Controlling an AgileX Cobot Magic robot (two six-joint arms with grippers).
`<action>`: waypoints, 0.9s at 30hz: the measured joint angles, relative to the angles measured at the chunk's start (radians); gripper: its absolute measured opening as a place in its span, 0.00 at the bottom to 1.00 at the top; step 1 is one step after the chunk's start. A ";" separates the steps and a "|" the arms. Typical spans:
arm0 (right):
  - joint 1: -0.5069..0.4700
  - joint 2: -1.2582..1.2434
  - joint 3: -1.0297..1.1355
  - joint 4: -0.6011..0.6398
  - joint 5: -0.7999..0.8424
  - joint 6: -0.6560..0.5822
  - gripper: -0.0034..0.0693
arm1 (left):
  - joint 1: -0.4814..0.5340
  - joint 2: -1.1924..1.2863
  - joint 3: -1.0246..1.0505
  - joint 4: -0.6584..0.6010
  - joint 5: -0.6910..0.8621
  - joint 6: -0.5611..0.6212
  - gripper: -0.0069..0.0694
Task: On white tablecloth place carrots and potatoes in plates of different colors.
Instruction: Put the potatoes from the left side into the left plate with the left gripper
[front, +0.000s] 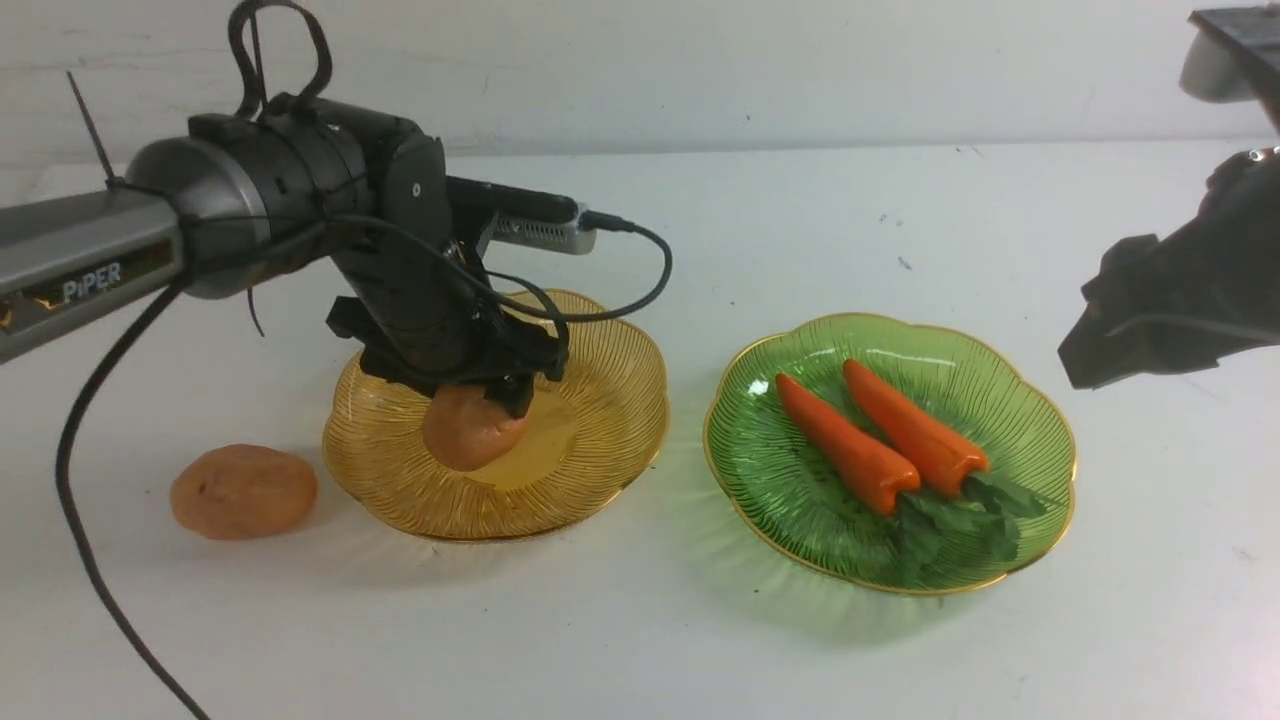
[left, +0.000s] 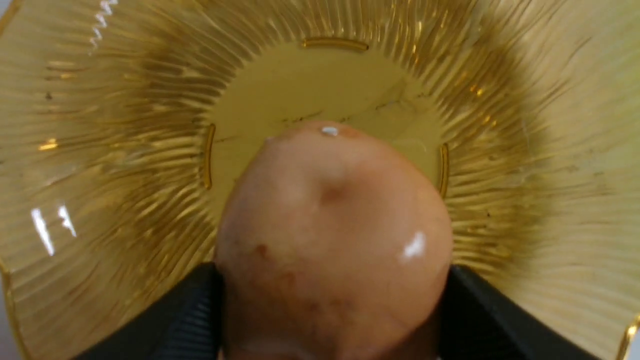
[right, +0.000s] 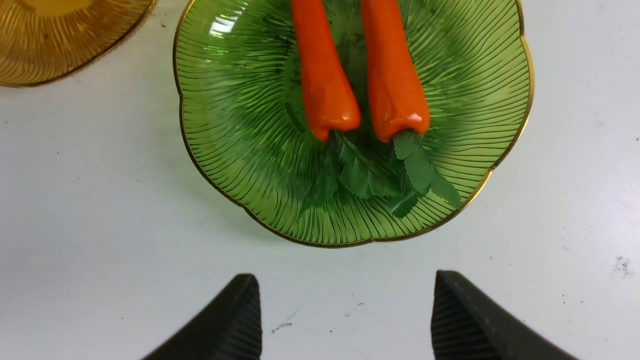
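Nearest the front camera, a black cable (front: 72, 520) trails over the white tablecloth (front: 640, 640) that covers the worktop. Behind it a loose potato (front: 243, 492) lies on the cloth just beside the amber plate (front: 600, 430), on the robot's left of it, with its long axis running roughly across the view. Over that plate the left end effector (front: 480, 392) points down with a second potato (front: 468, 432) between its jaws. The potato's underside is still above the dish. Both carrots (front: 848, 448) lie side by side in the green plate (front: 770, 480), and the right end effector (front: 1090, 340) hangs well apart on the robot's right.

From the left wrist, the second potato fills the middle, with a black finger (left: 190, 310) close against each flank. They hold it between them.

From the right wrist, the jaws stand wide with only bare cloth between them, and the carrots lie beyond.

Judging by this, only the loose potato remains. It lies to the left of the left end effector and nearer the camera, so the left arm is much the closer. A grasp across its short axis looks easiest.
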 joint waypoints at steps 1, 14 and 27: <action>0.000 0.000 0.000 0.000 0.000 0.000 0.63 | 0.000 0.004 -0.006 0.000 -0.009 0.000 0.78; 0.000 0.000 0.000 0.001 0.000 -0.001 0.63 | 0.000 -0.031 -0.190 0.000 0.178 -0.007 0.83; 0.000 0.000 0.000 0.001 0.000 -0.008 0.63 | 0.155 -0.229 -0.159 0.070 0.380 0.334 0.12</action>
